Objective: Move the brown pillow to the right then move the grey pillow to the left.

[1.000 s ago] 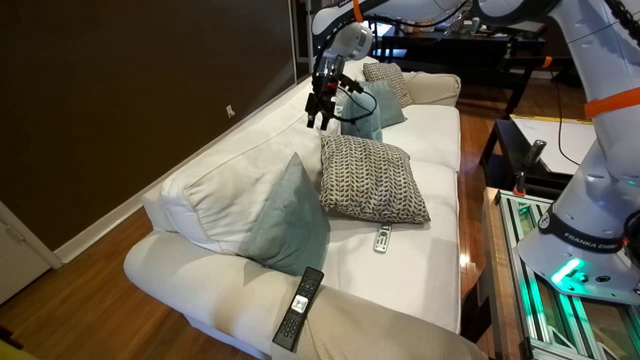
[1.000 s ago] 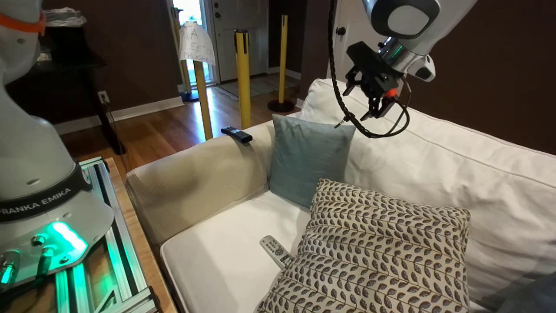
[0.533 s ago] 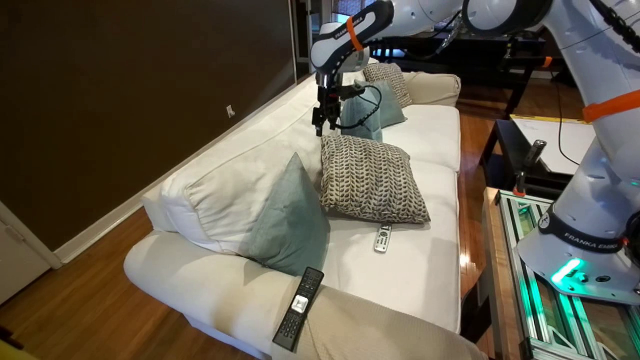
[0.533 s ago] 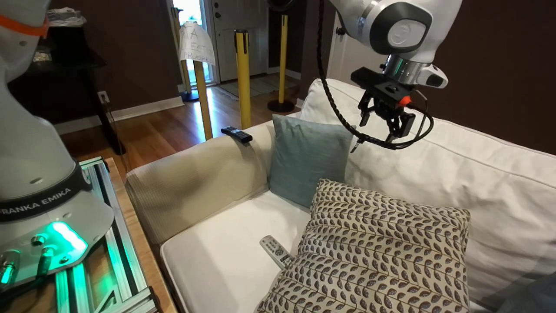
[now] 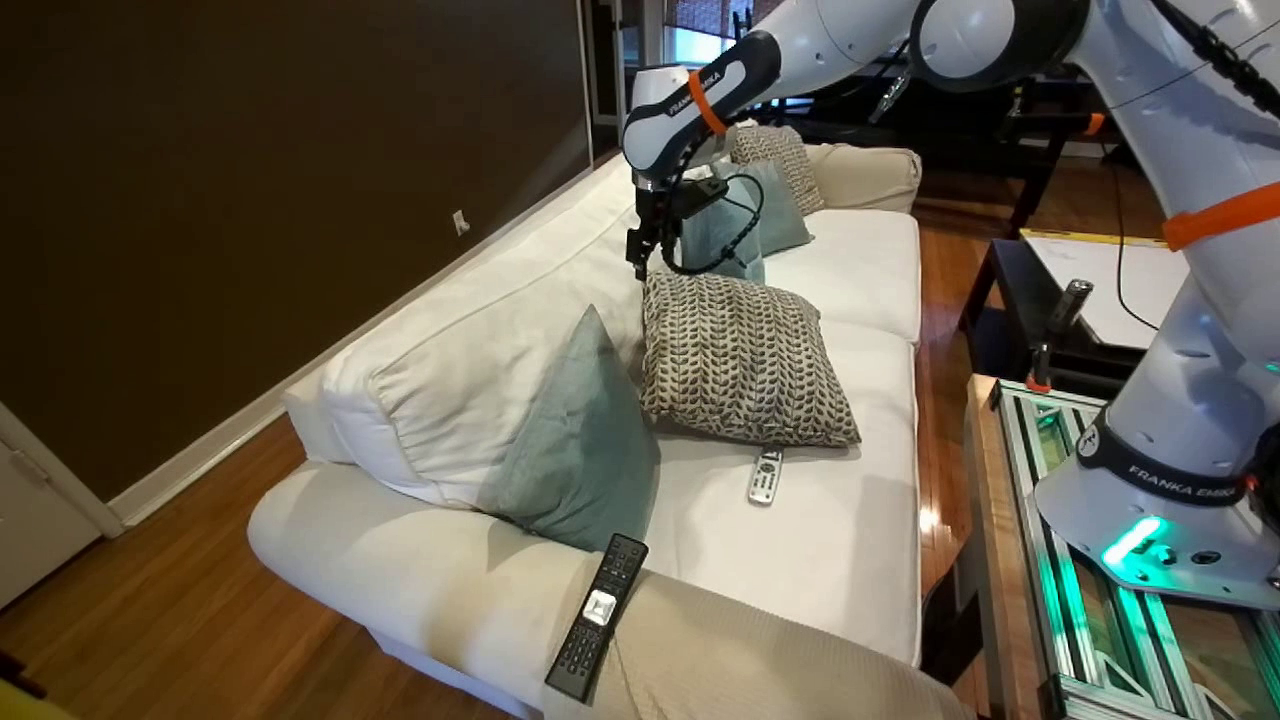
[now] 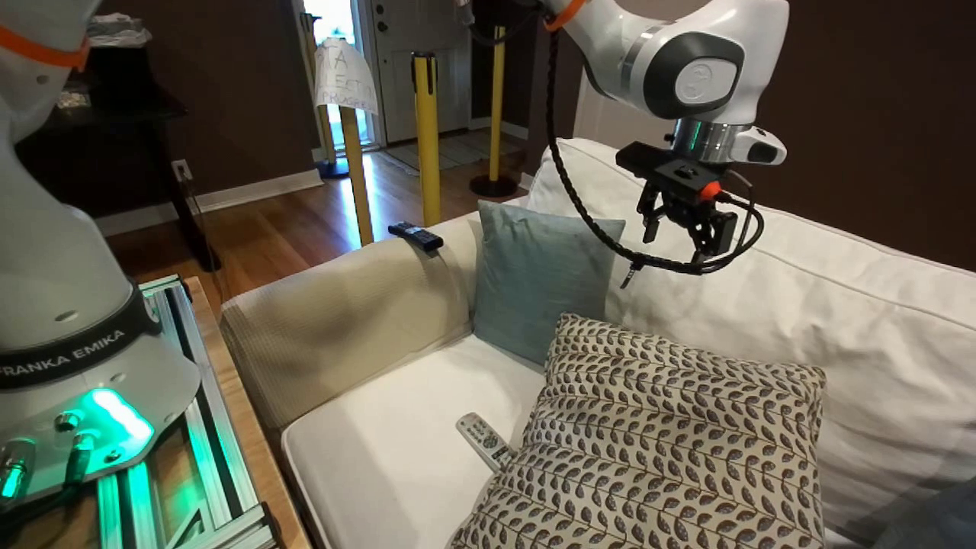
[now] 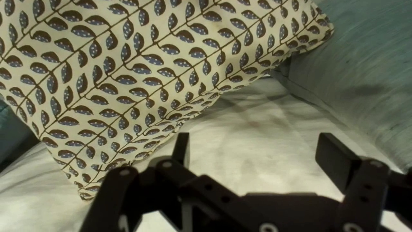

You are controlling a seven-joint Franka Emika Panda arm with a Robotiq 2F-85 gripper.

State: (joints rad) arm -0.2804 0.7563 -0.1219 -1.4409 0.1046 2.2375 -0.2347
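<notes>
the fingers (image 7: 336,162) stand spread wide and have hold of nothing; through the gap the wrist view shows only white sofa cloth (image 7: 251,145). the brown pillow (image 7: 138,74) lies left and far of that gap there, with one corner just beside the finger on the left and its top edge slanting away to the far right. in an exterior view the fingers hang above that edge, apart from it, in front of the sofa back (image 6: 862,305); whether a tip brushes the sofa back cannot be told. the pillow is about square, so no long axis leads the grip. if it is still to be moved, the next move is probably down and across until the edge comes between the fingers. further out, the silver remote (image 6: 484,440) lies on the seat (image 6: 389,457) with its end at the pillow's low edge, perhaps tucked under. the grey pillow (image 6: 541,282) leans farther left, beside the arm rest (image 6: 351,328), its lower part close against the brown one. other grey pillows (image 5: 785,210) sit at the far end in an exterior view, so which is meant is uncertain.
</notes>
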